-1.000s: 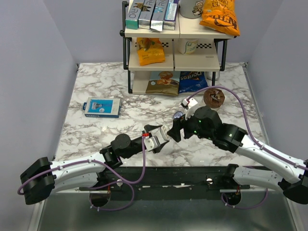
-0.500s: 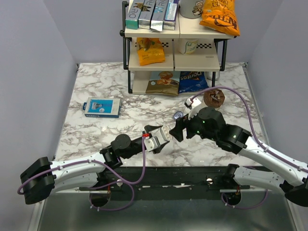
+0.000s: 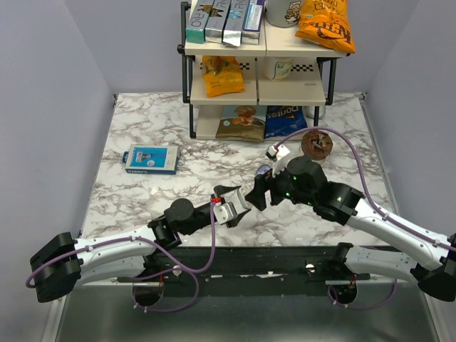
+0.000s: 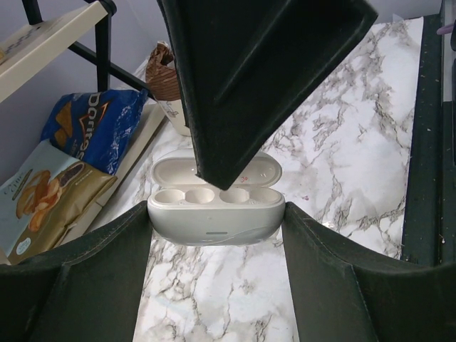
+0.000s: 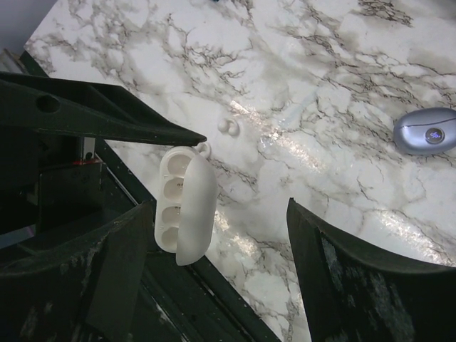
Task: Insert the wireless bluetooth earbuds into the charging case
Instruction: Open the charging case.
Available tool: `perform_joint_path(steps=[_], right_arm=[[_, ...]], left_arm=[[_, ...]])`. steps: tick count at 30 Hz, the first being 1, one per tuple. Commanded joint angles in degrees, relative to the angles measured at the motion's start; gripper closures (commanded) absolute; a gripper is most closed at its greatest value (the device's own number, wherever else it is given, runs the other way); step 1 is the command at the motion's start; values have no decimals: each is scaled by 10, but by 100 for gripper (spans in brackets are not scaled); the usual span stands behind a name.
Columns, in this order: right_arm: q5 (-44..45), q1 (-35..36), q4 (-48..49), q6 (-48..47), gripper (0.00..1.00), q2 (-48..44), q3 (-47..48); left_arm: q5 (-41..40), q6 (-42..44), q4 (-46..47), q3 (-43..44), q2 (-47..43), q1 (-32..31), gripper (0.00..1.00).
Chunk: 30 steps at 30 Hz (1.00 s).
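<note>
My left gripper (image 3: pixel 236 202) is shut on the charging case (image 4: pixel 214 221), a white clamshell gripped by its two ends. The lid stands open, and the wells that show are empty. The case (image 5: pixel 187 206) hangs well above the table. My right gripper (image 5: pixel 221 205) is open and holds nothing. It hovers right over the case, with one finger (image 4: pixel 256 71) covering part of the lid. One small white earbud (image 5: pixel 229 126) lies on the marble just beyond the case. A second small white bit (image 5: pixel 204 148) peeks out behind the case, and I cannot tell what it is.
A closed lavender-blue rounded case (image 5: pixel 425 132) lies on the marble by the right arm (image 3: pixel 335 199). A white tub with a crumpled brown liner, a blue box (image 3: pixel 150 159) and a shelf rack (image 3: pixel 256 92) with snack bags stand further back. A black rail (image 4: pixel 427 178) runs along the near edge.
The right gripper drifted slightly right, then came back over the case. The left gripper and the case have stayed put.
</note>
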Motion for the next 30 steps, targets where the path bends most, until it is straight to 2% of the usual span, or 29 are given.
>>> perform_joint_path(steps=[1,22,26,30], right_arm=[[8,-2,-2,10,16,15,4],[65,-11,-28,14,16,-14,-9],[62,-14,-31,13,16,-14,-10],[19,-13,-11,4,17,-22,-11]], left_arm=[[-3,5,23,0,-6,-6,100],[-10,9,20,-5,-18,-10,100],[-11,10,18,-4,-20,-11,100],[-10,10,17,-3,-20,-11,100]])
